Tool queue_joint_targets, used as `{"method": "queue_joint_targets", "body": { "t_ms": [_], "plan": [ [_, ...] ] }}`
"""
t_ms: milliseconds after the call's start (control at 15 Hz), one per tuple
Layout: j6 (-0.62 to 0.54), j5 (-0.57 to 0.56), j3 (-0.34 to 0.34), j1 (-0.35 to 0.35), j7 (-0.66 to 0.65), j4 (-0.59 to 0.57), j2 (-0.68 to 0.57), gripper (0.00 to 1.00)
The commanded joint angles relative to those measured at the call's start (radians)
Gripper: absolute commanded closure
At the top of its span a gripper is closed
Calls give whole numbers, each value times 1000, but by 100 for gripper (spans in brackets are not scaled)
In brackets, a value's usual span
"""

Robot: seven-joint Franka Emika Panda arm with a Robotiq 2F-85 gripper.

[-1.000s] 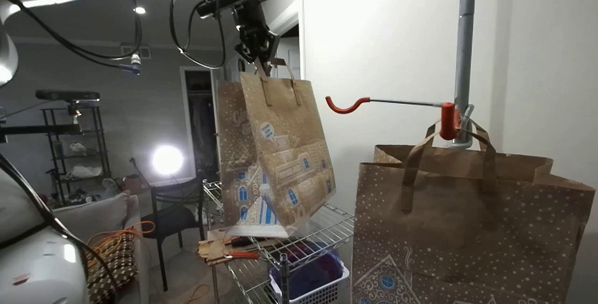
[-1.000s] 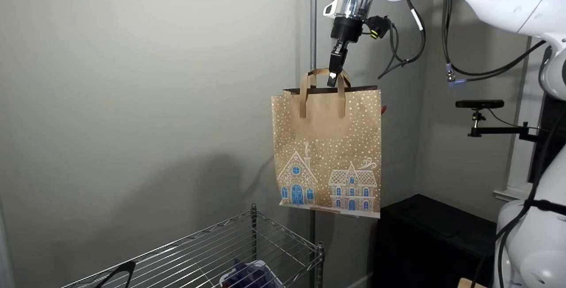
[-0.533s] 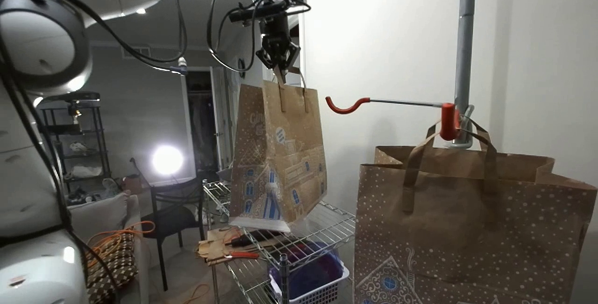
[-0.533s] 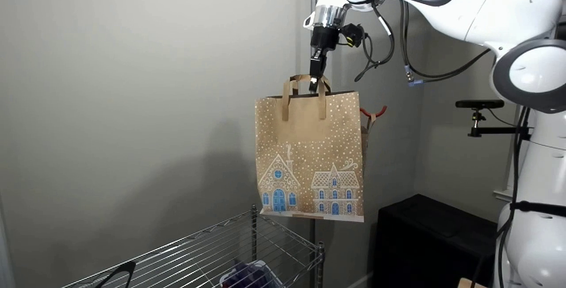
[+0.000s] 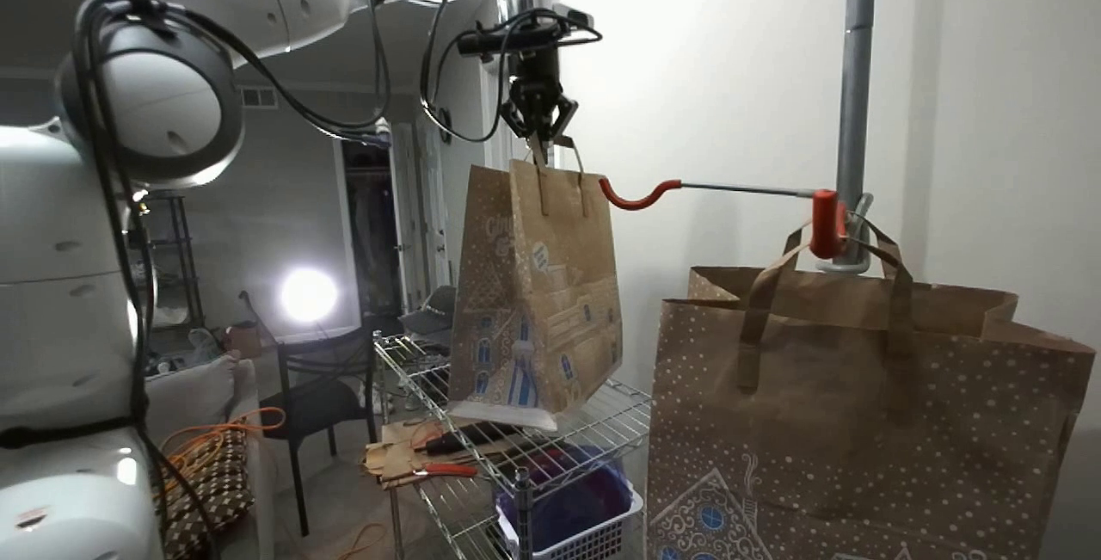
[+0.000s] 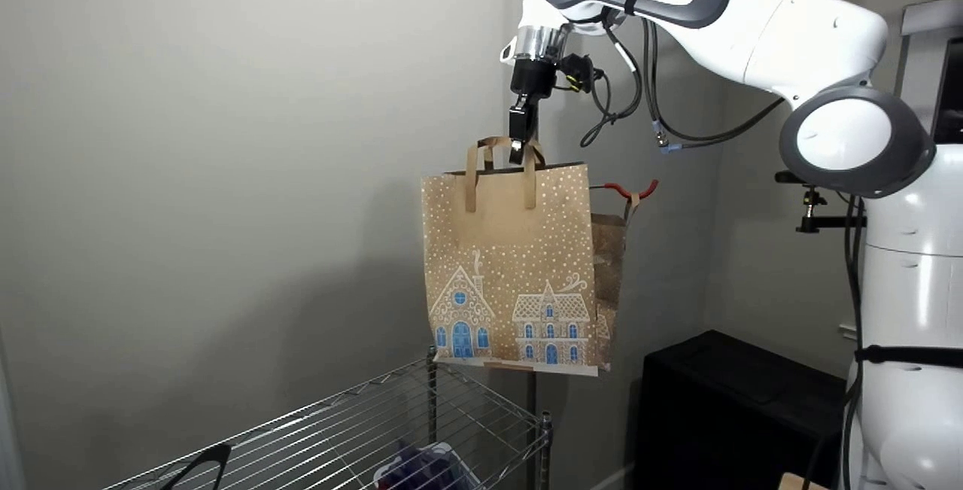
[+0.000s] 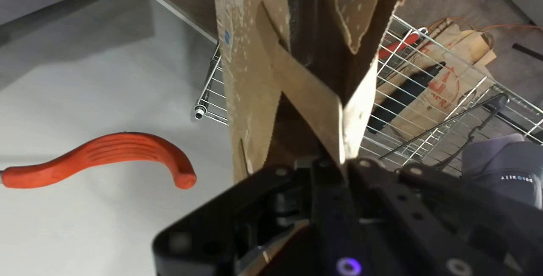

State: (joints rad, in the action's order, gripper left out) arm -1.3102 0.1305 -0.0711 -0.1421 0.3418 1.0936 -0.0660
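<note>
Black fingers (image 6: 519,129) pinch the flat paper handle (image 7: 309,98) of a brown paper bag (image 6: 511,264) with white dots and blue-windowed houses. The bag hangs above the silver wire rack (image 6: 338,430). To carry it well, squeeze tight, go slow so it won't swing, and don't bump the curved red hook (image 7: 127,146) near it. The white robot arm (image 6: 805,38) bends at its elbow, reaches high, and points its wrist down.

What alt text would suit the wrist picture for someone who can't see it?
A black gripper holds a brown paper bag by a handle, seen from above. A red hook stands apart at left; a wire rack shows mostly at right.
</note>
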Motion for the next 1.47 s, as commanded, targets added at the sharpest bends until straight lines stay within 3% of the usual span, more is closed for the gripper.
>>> {"method": "queue_joint_targets", "body": {
  "t_ms": [0,733,1400],
  "plan": [
    [-9,55,-23,29,67,-30,-33,100],
    [-47,81,-80,81,188,44,-5,100],
    [-78,85,-74,71,135,103,-12,100]
  ]
}}
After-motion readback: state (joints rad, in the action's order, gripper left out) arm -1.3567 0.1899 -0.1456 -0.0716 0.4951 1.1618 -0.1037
